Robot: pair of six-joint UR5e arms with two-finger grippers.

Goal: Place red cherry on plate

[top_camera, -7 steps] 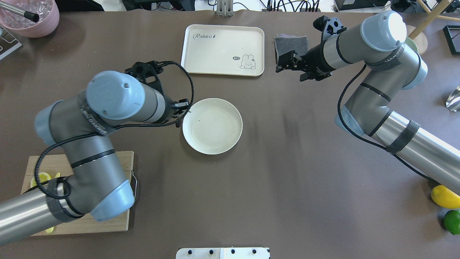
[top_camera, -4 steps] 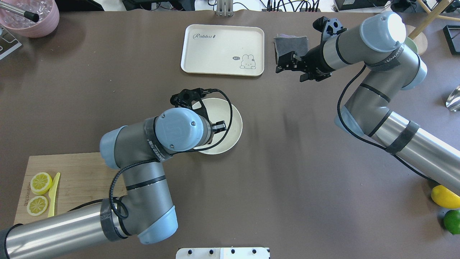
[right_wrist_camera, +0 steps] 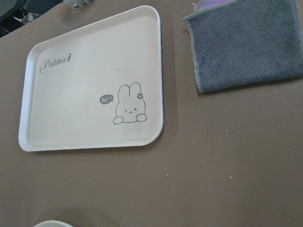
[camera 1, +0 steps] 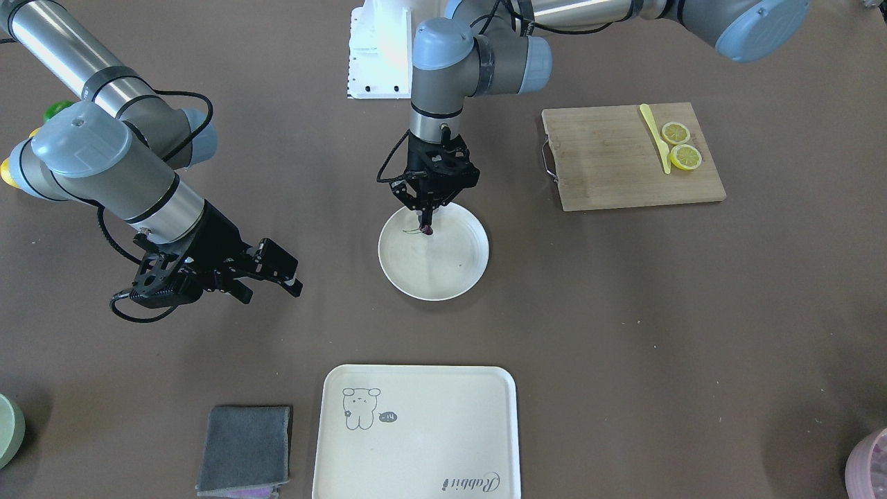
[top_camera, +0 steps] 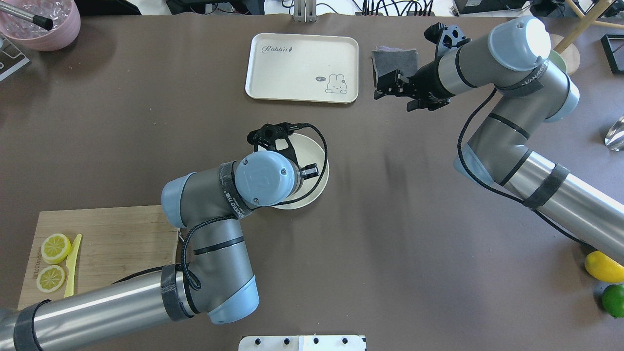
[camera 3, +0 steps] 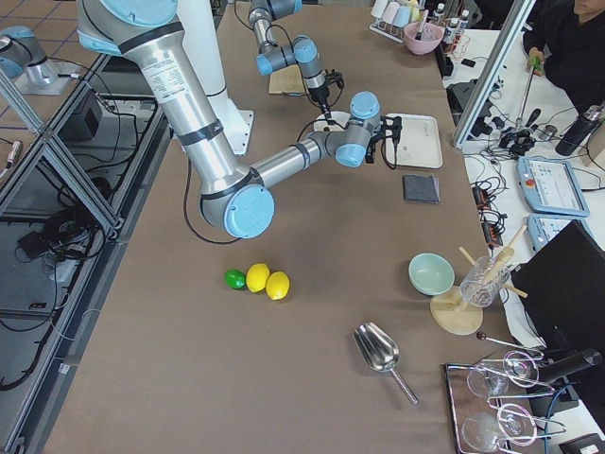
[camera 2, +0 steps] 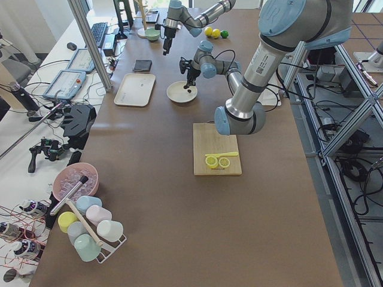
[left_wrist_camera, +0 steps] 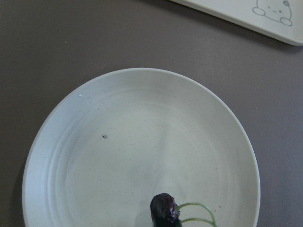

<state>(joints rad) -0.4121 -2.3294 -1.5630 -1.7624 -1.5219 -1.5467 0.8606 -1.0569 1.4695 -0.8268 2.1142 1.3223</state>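
The left claw point(camera 1: 426, 220) grips the cherry point(camera 1: 427, 231) over the middle of the plate. The right claw point(camera 1: 267, 279) hangs open above the desk point(camera 1: 624, 312).

Rabbit tray point(top_camera: 292, 73) beside grey cloth point(top_camera: 397, 57) — lemon slices point(top_camera: 54, 247) on board point(top_camera: 122, 239).

One plate point(camera 1: 450, 274), two lemon slices point(camera 1: 685, 157)

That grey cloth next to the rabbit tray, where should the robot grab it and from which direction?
Pinch the grey cloth at a free corner or edge, coming straight down from above. It lies flat on the table, so nothing stands up to clamp from the side, and soft fabric should bunch up when pinched. The open right tool is nearest.
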